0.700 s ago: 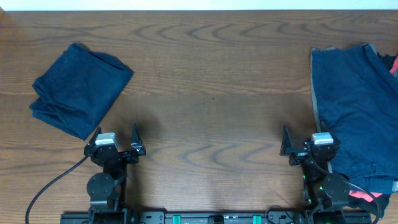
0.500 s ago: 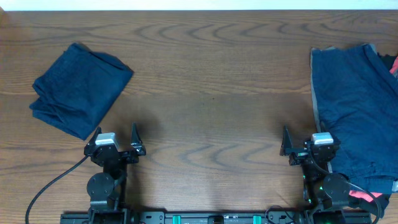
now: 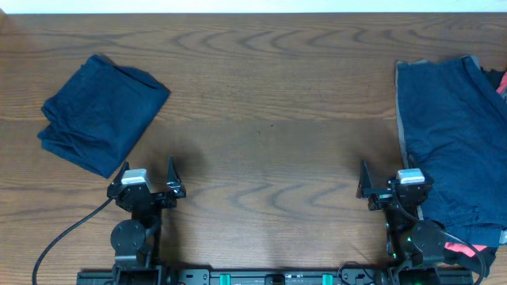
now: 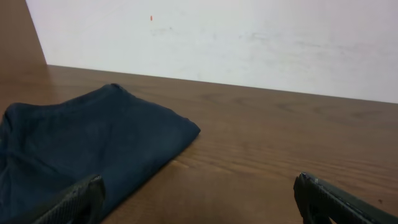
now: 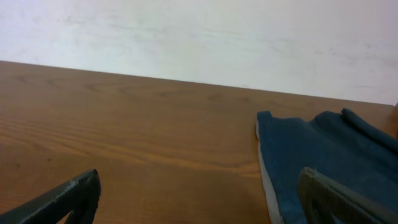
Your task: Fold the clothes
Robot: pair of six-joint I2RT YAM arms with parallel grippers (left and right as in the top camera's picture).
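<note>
A folded dark blue garment lies at the left of the wooden table; it also shows in the left wrist view. An unfolded pile of dark blue clothes lies at the right edge, also in the right wrist view. My left gripper is open and empty near the front edge, just below the folded garment; its fingertips show in its own view. My right gripper is open and empty next to the pile's left edge, and its fingers show in its own view.
A red item peeks out under the pile at the front right, and another red bit at the far right. A black cable runs from the left gripper. A white wall stands behind the table.
</note>
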